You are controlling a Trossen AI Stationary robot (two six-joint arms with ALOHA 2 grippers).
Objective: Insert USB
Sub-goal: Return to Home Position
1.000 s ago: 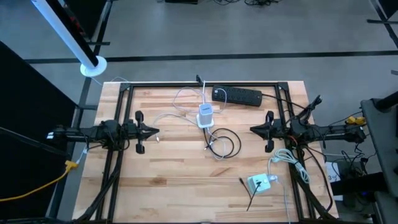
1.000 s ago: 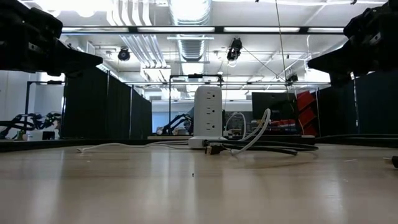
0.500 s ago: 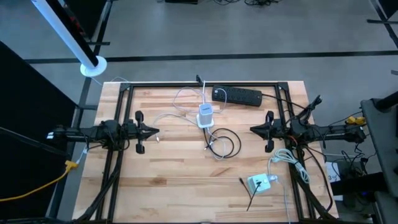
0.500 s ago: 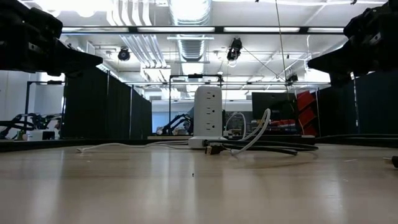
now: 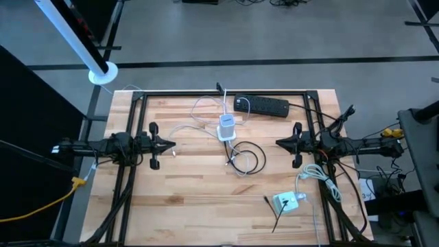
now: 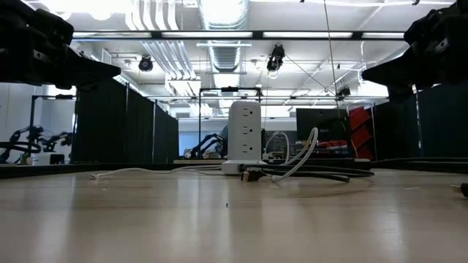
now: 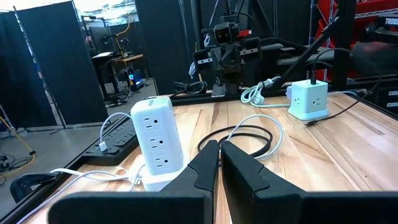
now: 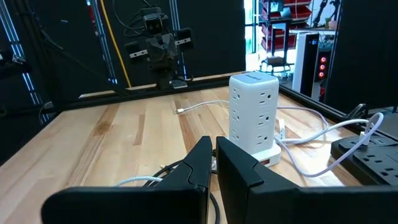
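Currently, nearest the front edge of the wooden table (image 5: 192, 206), on the right arm's side, the small white outlet cube (image 5: 286, 202) is located. A black cable (image 5: 278, 214) is seated in its upper face and is run toward the front edge.

Farther back, at mid-depth, both arms are held level above the surface and are pointed at each other. The left gripper (image 5: 172, 145) is positioned at the left side of the table. Its fingers are pressed together with only a thin slit between them, as is seen in the left wrist view. The right gripper (image 5: 278, 143) is positioned opposite, well apart from it, and its fingers are likewise closed up.

Between the two grippers, a black cable coil (image 5: 248, 158) is laid flat. Just behind it, the white outlet tower (image 5: 227, 127) is stood upright. Whether the coil's end is plugged into the tower cannot be determined. A white lead (image 5: 186, 130) is routed from the tower's base toward the left gripper.

At the far edge, a black power strip (image 5: 261, 105) is laid flat, just behind the tower and toward the right.
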